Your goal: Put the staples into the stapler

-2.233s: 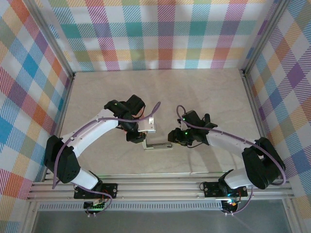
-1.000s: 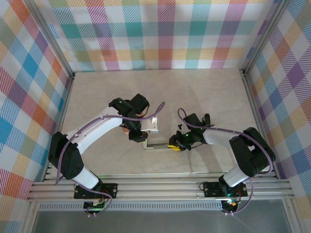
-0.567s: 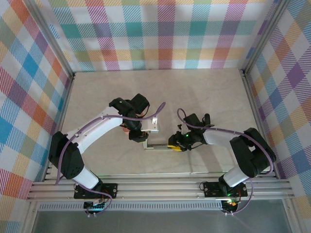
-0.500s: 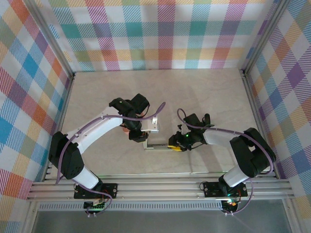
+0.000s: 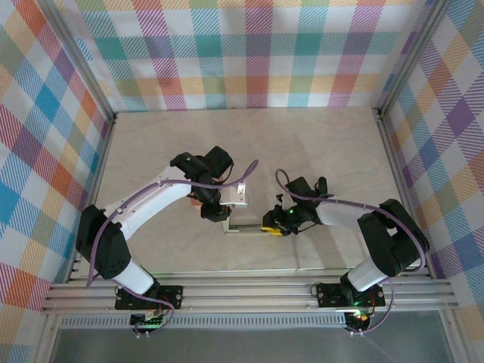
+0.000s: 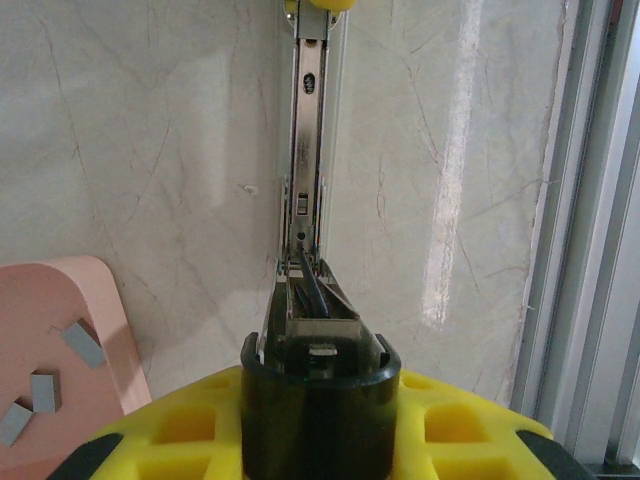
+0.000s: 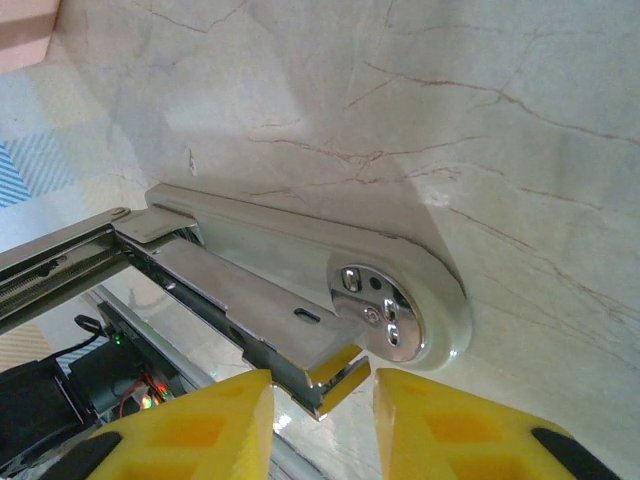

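Open stapler [image 7: 300, 290]; grey staples [image 6: 84, 343] on tray [image 6: 70, 290]

left tool [image 6: 315, 390]: clamped | right tool [image 7: 322, 395]: jaws apart | tools face each other

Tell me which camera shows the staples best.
Left wrist: three grey staple strips lie clear on the pink tray. From above, the left arm hides most of that tray; right wrist catches its corner.
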### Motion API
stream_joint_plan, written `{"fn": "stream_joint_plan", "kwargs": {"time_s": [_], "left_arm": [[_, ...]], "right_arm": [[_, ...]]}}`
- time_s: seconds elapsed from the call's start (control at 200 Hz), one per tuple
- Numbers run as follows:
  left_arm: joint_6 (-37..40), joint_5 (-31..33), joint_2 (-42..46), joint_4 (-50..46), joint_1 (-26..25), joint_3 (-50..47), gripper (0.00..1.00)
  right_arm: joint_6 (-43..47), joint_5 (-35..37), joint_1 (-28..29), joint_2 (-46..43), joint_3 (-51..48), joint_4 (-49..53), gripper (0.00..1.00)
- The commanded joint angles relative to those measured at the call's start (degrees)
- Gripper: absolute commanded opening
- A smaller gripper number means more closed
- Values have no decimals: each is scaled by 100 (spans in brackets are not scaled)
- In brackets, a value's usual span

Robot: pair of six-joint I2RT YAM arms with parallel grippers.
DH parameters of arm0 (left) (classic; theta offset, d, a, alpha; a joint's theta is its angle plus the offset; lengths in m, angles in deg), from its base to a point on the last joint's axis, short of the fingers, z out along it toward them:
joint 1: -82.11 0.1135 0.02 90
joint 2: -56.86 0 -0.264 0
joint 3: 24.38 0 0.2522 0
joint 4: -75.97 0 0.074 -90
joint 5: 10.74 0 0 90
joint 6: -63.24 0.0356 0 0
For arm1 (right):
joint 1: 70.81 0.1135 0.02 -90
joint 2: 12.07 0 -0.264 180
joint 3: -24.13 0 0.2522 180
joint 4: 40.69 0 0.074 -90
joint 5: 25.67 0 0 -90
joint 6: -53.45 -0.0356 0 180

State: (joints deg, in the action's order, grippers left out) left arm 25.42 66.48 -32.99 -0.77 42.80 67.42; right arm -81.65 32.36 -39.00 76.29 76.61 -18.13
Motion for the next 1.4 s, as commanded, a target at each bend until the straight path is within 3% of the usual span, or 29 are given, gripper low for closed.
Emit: {"fn": "stream_joint_plan", "kwargs": {"time_s": [0.0,0.235,0.715,1.18,1.395], "left_arm": [[140,-76,-165,-22,-103,18,22],[109,-95,-220,-2,-107,9,22],[-118,-554,-272,257,-137,113,22],[-932,-1241,-789,1354,-663,447,21],[-1121,-1458,-1271,1604,-851,606,15]], "right_arm": [[210,23,-48,-16,185,200,32],[291,-38,-70,115,183,240,26],[301,-89,-76,465,120,48,23],[72,-297,-70,484,-108,-552,21],[13,-361,-70,376,-274,-854,21]]}}
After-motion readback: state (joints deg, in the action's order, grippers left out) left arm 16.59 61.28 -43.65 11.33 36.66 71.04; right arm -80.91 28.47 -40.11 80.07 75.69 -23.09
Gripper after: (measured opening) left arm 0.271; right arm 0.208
